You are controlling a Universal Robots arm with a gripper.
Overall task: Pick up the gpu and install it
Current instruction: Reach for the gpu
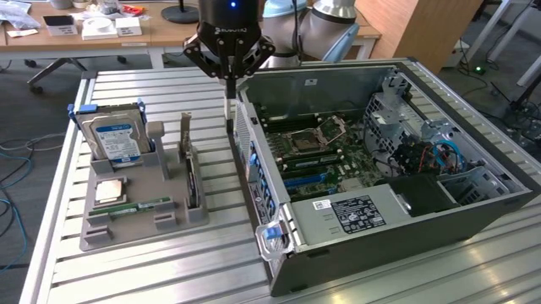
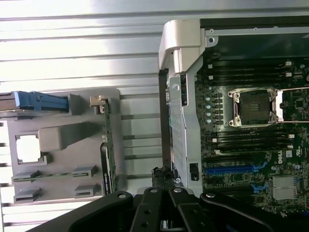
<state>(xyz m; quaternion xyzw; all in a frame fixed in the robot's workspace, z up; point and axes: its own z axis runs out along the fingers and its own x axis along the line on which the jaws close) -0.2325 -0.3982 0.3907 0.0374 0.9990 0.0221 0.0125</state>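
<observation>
Gripper (image 1: 229, 85): its fingers are pressed tight together, and nothing shows between them.
Where the gripper is: up above the table (image 1: 127, 278), over the gap between the grey tray (image 1: 144, 223) and the open computer case (image 1: 381, 244).
Gpu (image 1: 191, 178): not picked up. It stands on its thin edge in a slot of the tray, on the side near the case, with its metal end sticking up.
Hard drive (image 1: 118, 140): stands at the tray's far end, on the exterior view's left.
Case: lies open, and the board inside shows.
</observation>
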